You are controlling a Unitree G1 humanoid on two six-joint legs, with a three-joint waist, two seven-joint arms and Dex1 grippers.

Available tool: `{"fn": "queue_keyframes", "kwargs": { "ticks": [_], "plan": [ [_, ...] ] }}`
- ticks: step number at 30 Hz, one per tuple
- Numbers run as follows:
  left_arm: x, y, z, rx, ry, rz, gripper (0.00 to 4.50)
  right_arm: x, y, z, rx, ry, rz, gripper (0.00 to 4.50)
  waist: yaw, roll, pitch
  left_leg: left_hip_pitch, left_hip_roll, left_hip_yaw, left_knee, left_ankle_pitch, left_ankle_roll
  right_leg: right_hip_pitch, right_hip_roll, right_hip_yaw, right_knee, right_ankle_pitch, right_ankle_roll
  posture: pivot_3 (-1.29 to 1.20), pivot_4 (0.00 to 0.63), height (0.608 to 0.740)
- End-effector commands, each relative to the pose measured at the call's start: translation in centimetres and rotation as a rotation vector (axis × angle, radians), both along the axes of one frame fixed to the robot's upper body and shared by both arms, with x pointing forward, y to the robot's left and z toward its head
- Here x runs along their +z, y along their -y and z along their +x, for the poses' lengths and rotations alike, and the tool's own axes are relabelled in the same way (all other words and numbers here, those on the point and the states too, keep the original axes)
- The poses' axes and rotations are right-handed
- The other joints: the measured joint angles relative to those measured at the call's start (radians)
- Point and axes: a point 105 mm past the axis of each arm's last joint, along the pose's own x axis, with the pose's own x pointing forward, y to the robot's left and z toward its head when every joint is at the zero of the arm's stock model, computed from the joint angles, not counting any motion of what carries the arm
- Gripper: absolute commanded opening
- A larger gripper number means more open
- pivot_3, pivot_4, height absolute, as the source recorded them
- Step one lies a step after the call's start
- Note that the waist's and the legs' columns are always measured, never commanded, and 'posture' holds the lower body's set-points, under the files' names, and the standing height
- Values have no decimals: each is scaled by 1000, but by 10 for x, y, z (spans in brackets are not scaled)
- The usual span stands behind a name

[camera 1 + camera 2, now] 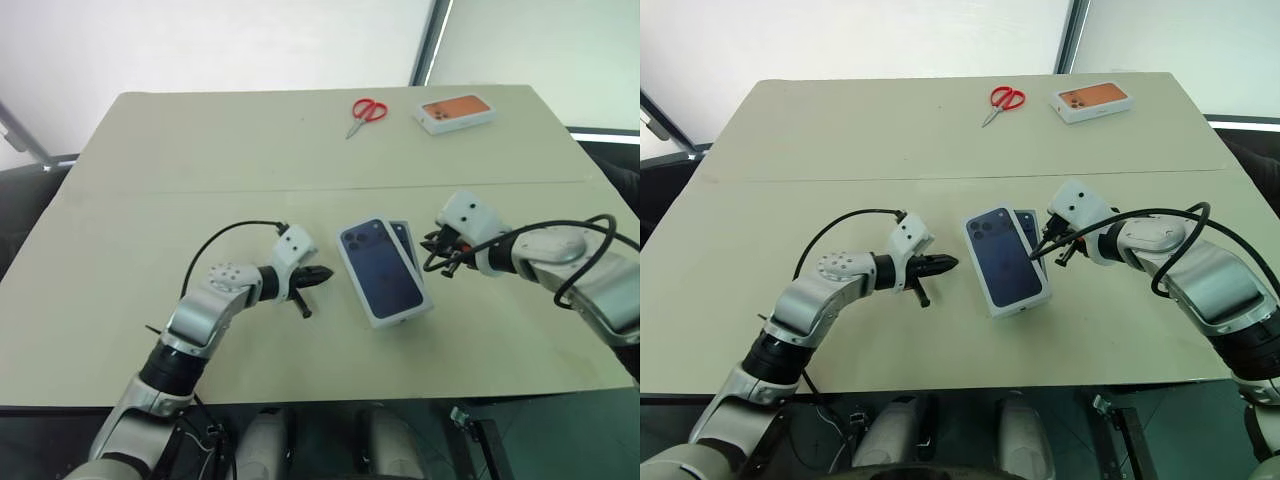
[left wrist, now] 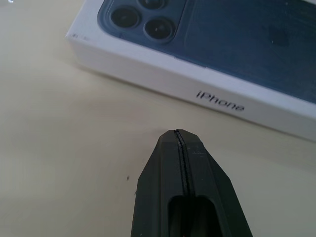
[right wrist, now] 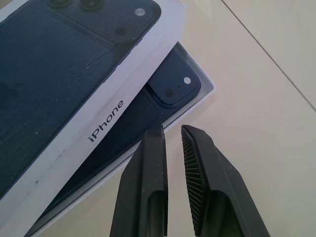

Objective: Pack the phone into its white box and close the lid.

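The lid, white with a dark blue phone picture on top, lies askew over the white box, leaving the box's far right corner uncovered. In that corner shows the phone, dark navy, camera cluster up, lying inside the box. My left gripper is shut and empty, low over the table just left of the lid's long side, pointing at it. My right gripper hovers at the right side of the box beside the uncovered corner, its fingers a narrow gap apart with nothing between them.
Red-handled scissors lie at the far middle of the beige table. A white box with an orange phone picture sits to their right at the far edge.
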Motion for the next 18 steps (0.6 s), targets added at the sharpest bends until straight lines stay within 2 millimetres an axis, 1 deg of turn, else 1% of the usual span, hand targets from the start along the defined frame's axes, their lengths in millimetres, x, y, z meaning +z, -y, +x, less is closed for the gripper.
{"fn": "queue_keyframes", "kwargs": {
  "ticks": [1,4,9,10,15,18],
  "plan": [
    [3,10,-1,-6,16,1,0,2,-10,-2,62,47,-47,629,0,0,0,0,0,0,0,0,0,0,0,0,0,0,0,0,150,697],
    [1,15,1,25,-7,-10,0,-1,-17,-4,90,38,-44,629,1,0,0,0,0,0,0,0,0,0,0,0,0,0,0,0,150,697],
    [-4,19,0,27,-7,-1,0,-3,-19,-2,107,45,-59,629,1,0,0,0,-1,0,0,0,0,0,-1,0,0,0,0,0,150,697],
    [-4,20,0,29,-8,-1,0,-3,-20,-3,112,42,-55,73,1,0,0,0,-1,0,0,0,0,0,-1,0,0,0,0,0,150,697],
    [-2,24,3,45,-8,-26,0,-2,-22,-4,127,50,-65,32,3,0,0,0,-1,0,0,0,-1,0,-1,0,0,0,0,0,150,697],
    [4,27,7,59,22,-57,0,0,-21,-2,125,65,-80,32,3,0,0,0,-1,0,1,0,-1,0,-1,0,0,0,0,0,150,697]
  ]
}}
